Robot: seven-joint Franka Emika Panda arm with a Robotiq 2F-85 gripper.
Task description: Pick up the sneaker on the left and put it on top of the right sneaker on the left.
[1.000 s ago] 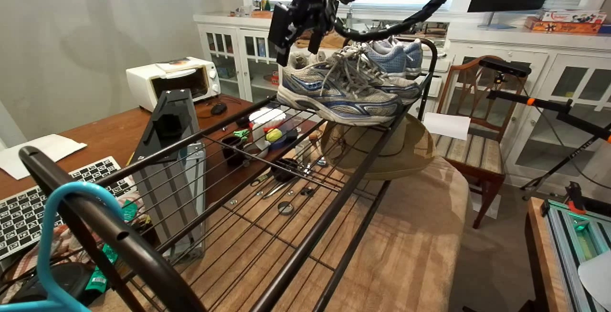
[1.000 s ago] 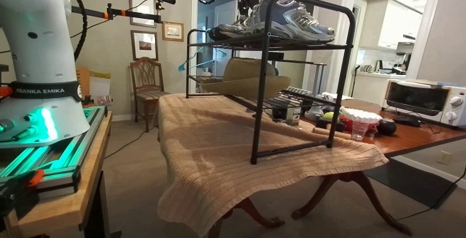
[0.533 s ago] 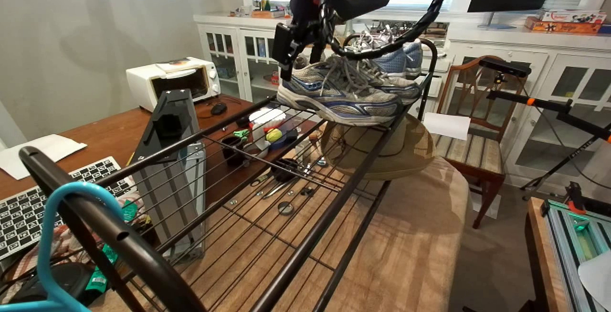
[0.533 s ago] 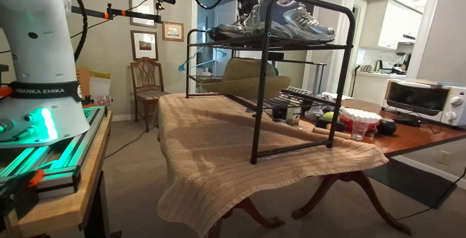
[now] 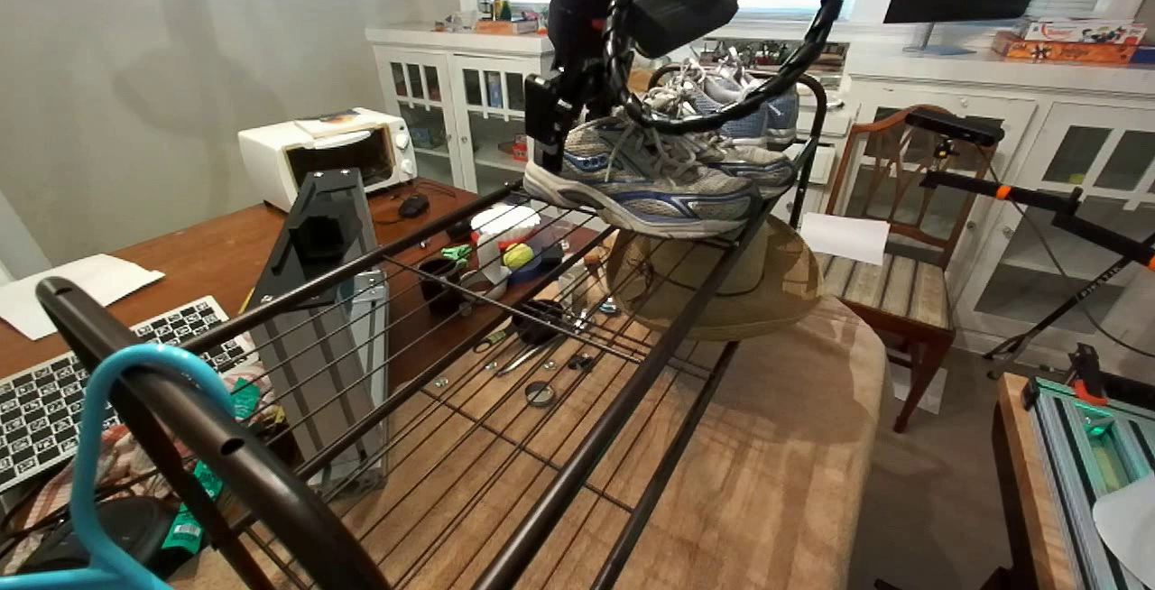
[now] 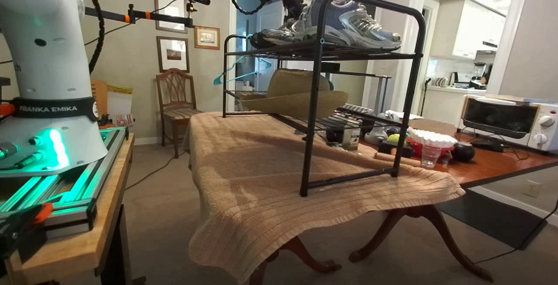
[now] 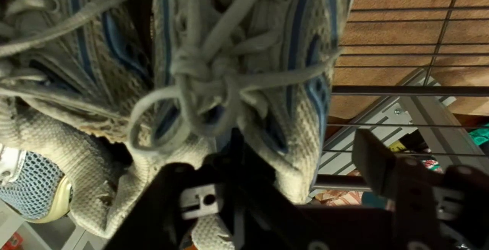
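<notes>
The near grey-and-blue sneaker (image 5: 668, 193) stands upright on the black wire rack. It fills the middle of the wrist view (image 7: 298, 104), laces towards the camera. Its mate (image 5: 753, 160) stands close beside it, partly hidden, and shows at left in the wrist view (image 7: 95, 55). My gripper (image 5: 573, 134) is down at the near sneaker's heel end. In the wrist view the gripper (image 7: 301, 143) is open, with one finger at the shoe's opening and the other outside its side, a gap away. In an exterior view the gripper (image 6: 293, 12) is partly hidden behind shoes.
A lighter blue pair (image 5: 744, 107) stands farther along the rack (image 5: 577, 473). A straw hat (image 5: 722, 274) sits on the lower shelf. A blue hanger (image 5: 99, 410) hangs at the rack's end. A toaster oven (image 5: 338, 152) stands on the table behind.
My gripper has come down from above the near sneaker, so its fingers now straddle the side wall near the heel. The sneakers have not moved.
</notes>
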